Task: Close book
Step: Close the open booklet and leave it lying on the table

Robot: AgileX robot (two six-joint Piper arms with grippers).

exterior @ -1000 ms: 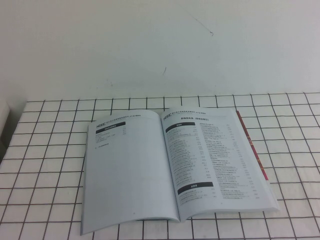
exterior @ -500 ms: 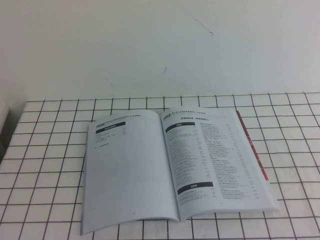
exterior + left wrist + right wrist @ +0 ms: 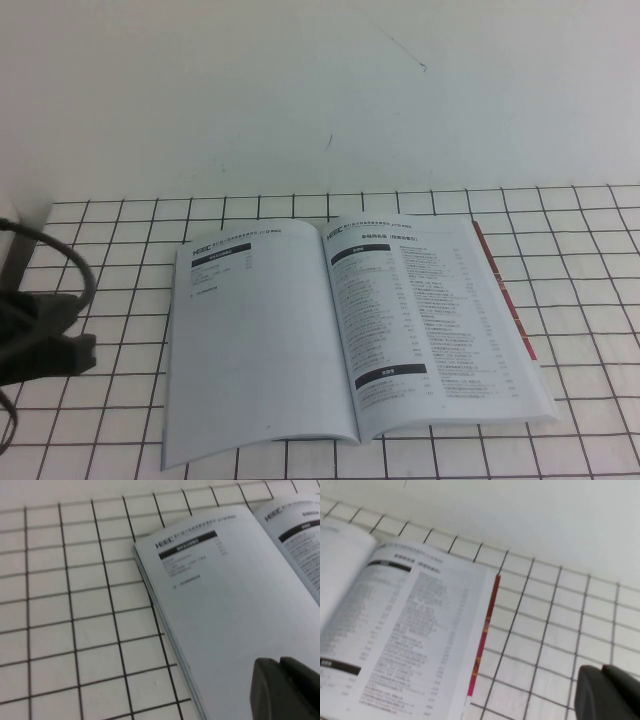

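Dealing with a book (image 3: pixel 350 340) lying flat and fully open on the grid-lined table (image 3: pixel 600 230), 2 pages facing up, not yet closed at all. Finding its left page (image 3: pixel 255 350) just ahead of the left gripper (image 3: pixel 70 352), near but not touching. Looking, in the left wrist view, along that page's outer edge past the gripper's dark tip. Finding the right page (image 3: pixel 430 320), and the red cover edge (image 3: pixel 505 300) beneath it, off to the inner side of the right gripper (image 3: pixel 607 692). Seeing that gripper only in its own wrist view, hovering over bare tiles near the red edge.

Judging the step in hand to be the approach to 1 outer edge. Doing it well probably by coming in low under the free edge. Lifting a whole half rather than 1 sheet, then swinging it over the spine without dragging the book across the table.

Holding nothing and touching nothing on either side. Not managing to tell the opening of either gripper.
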